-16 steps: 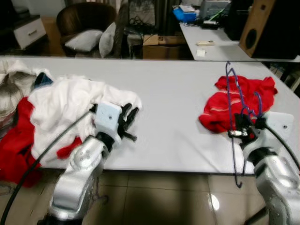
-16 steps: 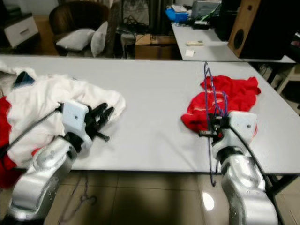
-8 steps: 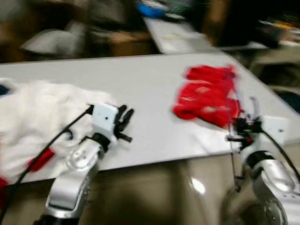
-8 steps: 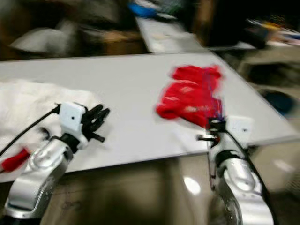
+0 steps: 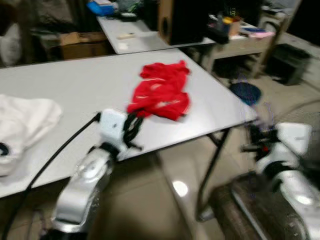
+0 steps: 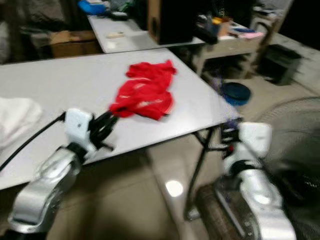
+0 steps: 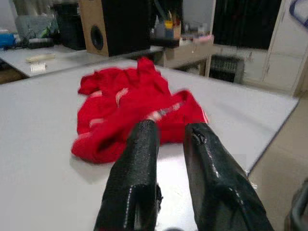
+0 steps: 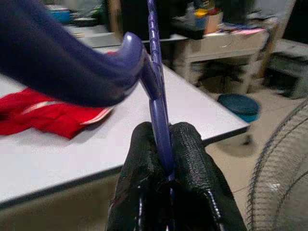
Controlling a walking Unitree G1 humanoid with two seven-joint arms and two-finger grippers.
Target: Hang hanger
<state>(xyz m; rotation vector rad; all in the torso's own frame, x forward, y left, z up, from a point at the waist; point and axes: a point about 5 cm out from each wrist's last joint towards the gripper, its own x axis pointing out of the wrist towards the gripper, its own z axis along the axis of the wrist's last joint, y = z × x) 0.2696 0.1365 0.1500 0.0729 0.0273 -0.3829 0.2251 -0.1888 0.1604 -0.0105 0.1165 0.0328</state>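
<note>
Right tool [image 8: 166, 166] pinches the purple hanger [image 8: 156, 91]; left tool [image 7: 166, 144] hangs slightly parted, empty.

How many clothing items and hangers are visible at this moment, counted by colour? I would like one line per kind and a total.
Red crumpled cloth garment on the white table: 1
White cloth garment at the table's left end: 1
Blue plastic hanger, clamped in the right gripper: 1
Total: 3
</note>
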